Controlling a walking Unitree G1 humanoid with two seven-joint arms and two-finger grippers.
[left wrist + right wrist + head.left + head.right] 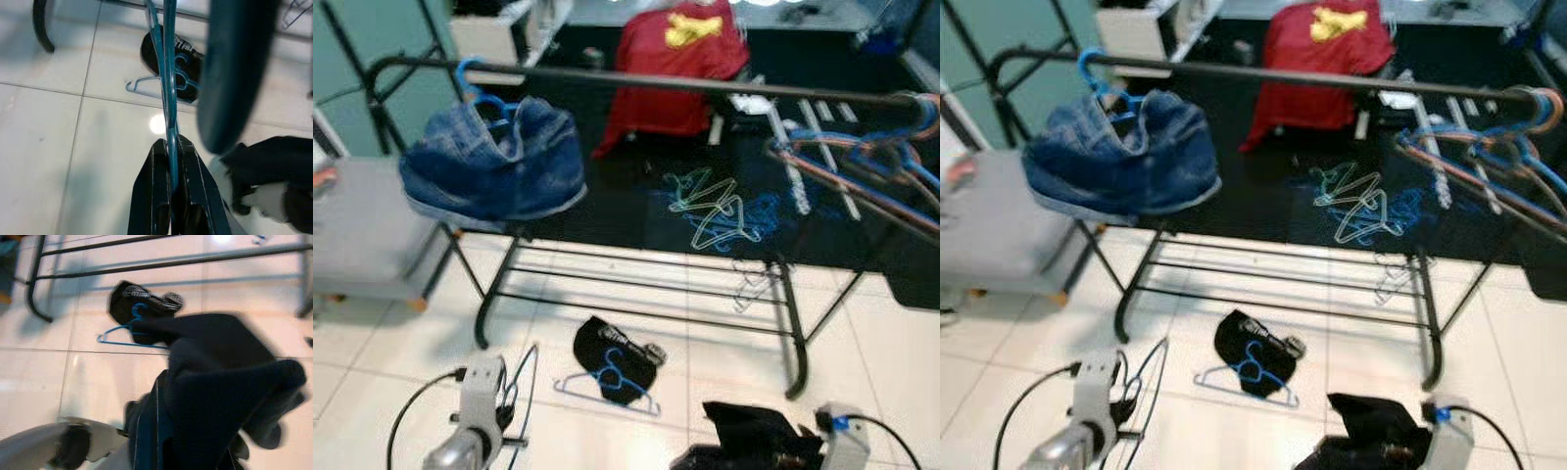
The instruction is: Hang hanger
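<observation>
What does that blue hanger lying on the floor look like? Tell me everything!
The blue hanger is thin, looks like wire or slim plastic, with a curled hook and a triangle body. It lies flat on the white tiled floor in front of the rack, its hook end resting on a small black garment. Nothing grips it.

white tiled floor (372, 362): a black garment (607, 352) with a blue hanger (607, 384) on it beside the clothes rack's feet; dark rug (636, 211) behind, strewn with loose hangers (715, 211) and a red shirt (675, 69).
</observation>
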